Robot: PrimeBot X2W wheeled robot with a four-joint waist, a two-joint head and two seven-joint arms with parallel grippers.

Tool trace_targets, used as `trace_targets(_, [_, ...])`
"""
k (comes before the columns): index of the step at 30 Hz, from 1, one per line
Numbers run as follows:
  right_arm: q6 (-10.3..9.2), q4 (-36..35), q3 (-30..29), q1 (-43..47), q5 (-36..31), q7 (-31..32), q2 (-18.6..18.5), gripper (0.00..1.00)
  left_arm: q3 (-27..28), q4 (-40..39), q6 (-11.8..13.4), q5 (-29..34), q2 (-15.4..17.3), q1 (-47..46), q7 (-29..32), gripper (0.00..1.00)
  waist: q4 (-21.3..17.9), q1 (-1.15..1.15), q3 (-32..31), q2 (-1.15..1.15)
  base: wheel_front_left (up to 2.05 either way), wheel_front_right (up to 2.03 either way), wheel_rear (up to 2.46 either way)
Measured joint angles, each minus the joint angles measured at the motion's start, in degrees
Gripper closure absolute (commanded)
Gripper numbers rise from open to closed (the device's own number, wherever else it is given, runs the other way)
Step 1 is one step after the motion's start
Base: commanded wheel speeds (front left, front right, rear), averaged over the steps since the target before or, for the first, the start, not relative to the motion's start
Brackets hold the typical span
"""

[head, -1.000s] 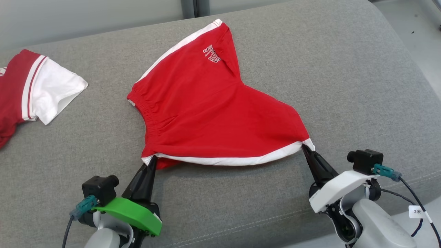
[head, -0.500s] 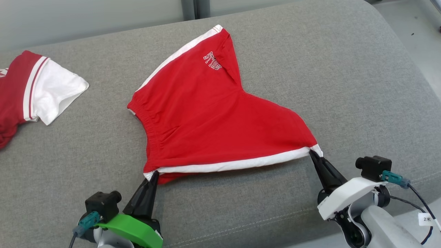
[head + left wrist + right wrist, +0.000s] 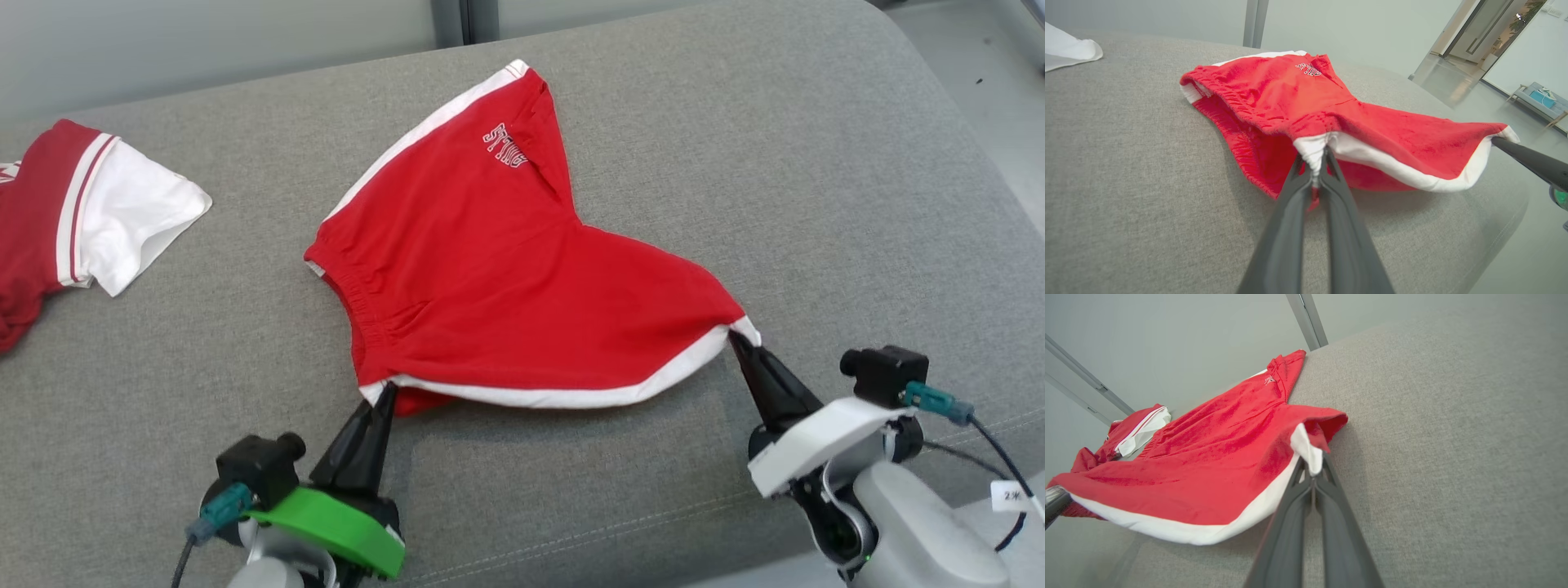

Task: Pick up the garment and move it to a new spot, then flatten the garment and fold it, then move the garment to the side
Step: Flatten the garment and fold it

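Observation:
The garment (image 3: 506, 278) is a pair of red shorts with white trim and white lettering, spread over the grey cushion (image 3: 735, 163). My left gripper (image 3: 386, 394) is shut on the near-left corner of its white hem, pinching bunched white cloth (image 3: 1312, 153). My right gripper (image 3: 739, 341) is shut on the near-right hem corner (image 3: 1308, 455). The white edge hangs slack between the two grippers, raised a little off the cushion. The far leg (image 3: 522, 98) lies flat toward the back.
A second red and white garment (image 3: 90, 212) lies at the far left of the cushion. The cushion's front edge runs just below both grippers, and its right end drops to a pale floor (image 3: 980, 57). A wall panel (image 3: 204, 41) stands behind.
The grippers have come a little closer together, the left moving right and the right hardly moving, so the near white hem now sags a little more than before.

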Motion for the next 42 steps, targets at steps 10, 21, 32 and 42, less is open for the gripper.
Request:
trace_targets(10, [0.0,-11.0,-7.5,-11.4,-4.4,-0.2,-1.6,1.0,5.1,-12.8,0.0,-0.4,-0.9,-11.9,0.0,1.0,-0.3,0.0,-3.2,0.0,0.0,0.0,0.0])
trace_targets(21, [0.0,-26.7,-12.9,-11.9,-6.6,-0.4,-4.2,1.0,2.9,-28.7,0.0,-0.7,1.4,-16.1,-0.5,1.0,-1.1,0.0,-5.4,0.0,0.0,0.0,0.0])
trace_targets(32, [0.08,-12.9,-2.0,-27.6,-3.7,8.9,-5.6,1.0,2.7,-9.4,-0.1,-5.6,3.4,-27.1,12.8,1.0,-0.2,0.0,-3.3,0.0,0.0,0.0,0.0])
trace_targets(42, [-0.1,-6.6,-9.3,-39.5,-3.8,5.3,-4.5,1.0,4.7,-5.6,-0.1,-5.8,1.3,-42.1,11.6,1.0,0.7,0.0,-2.6,0.0,0.0,0.0,0.0])
